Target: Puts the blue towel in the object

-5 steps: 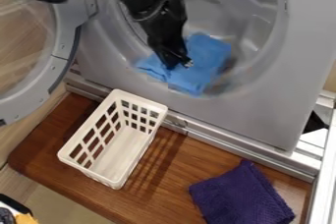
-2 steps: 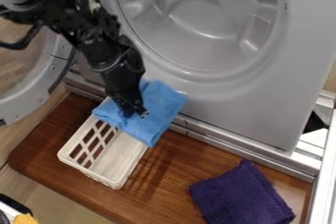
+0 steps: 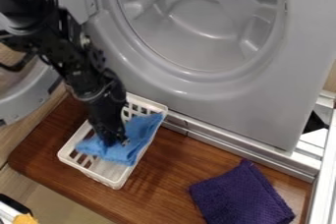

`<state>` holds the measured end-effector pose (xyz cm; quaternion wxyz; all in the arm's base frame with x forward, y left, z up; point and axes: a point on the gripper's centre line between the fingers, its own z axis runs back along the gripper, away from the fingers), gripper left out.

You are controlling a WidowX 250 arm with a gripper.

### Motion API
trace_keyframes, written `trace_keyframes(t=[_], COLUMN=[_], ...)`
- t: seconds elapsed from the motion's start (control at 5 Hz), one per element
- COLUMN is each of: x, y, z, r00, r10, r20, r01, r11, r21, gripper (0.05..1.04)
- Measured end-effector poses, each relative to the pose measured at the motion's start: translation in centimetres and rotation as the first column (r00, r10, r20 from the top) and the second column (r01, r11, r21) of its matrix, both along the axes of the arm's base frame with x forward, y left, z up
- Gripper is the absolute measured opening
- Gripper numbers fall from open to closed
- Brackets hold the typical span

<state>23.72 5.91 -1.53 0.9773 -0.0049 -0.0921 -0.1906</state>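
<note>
My gripper (image 3: 117, 141) hangs over the white plastic basket, shut on the blue towel. The blue towel (image 3: 139, 130) lies within the basket's outline, bunched at my fingertips, with one corner up by the right rim and another by the left wall. The white basket (image 3: 109, 177) has slatted sides and stands on the brown wooden board, in front of the grey machine. My arm covers part of its left side and back.
A folded purple towel (image 3: 242, 196) lies on the wooden board (image 3: 181, 171) at the lower right. Behind stands the grey machine with its round drum opening (image 3: 197, 31). Its open door (image 3: 29, 93) is at the left, beside my arm. A metal rail (image 3: 226, 142) runs along the machine's base.
The gripper has carried the blue towel out of the drum opening, down and to the left, and it is now lower, within the basket. The basket and purple towel have stayed put.
</note>
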Motion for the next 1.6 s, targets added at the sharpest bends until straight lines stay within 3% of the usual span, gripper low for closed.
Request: trace_keyframes(t=[0.2, 0.4, 0.8, 1.0, 1.6], x=[-0.2, -0.2, -0.1, -0.1, 1.5], y=[0.2, 0.4, 0.4, 0.3, -1.0], z=[-1.9, -3.0, -2.9, -2.5, 3.6], r00=[0.999, 0.996, 0.995, 0.995, 0.998], r10=[0.01, 0.044, 0.054, 0.051, -0.024], r20=[-0.045, -0.074, -0.084, -0.082, 0.065], r01=[-0.011, -0.048, -0.058, -0.056, 0.025], r11=[1.0, 0.998, 0.997, 0.997, 1.0], r21=[-0.019, -0.044, -0.051, -0.059, -0.009], gripper=[0.074, 0.223, 0.803, 1.007, 1.0])
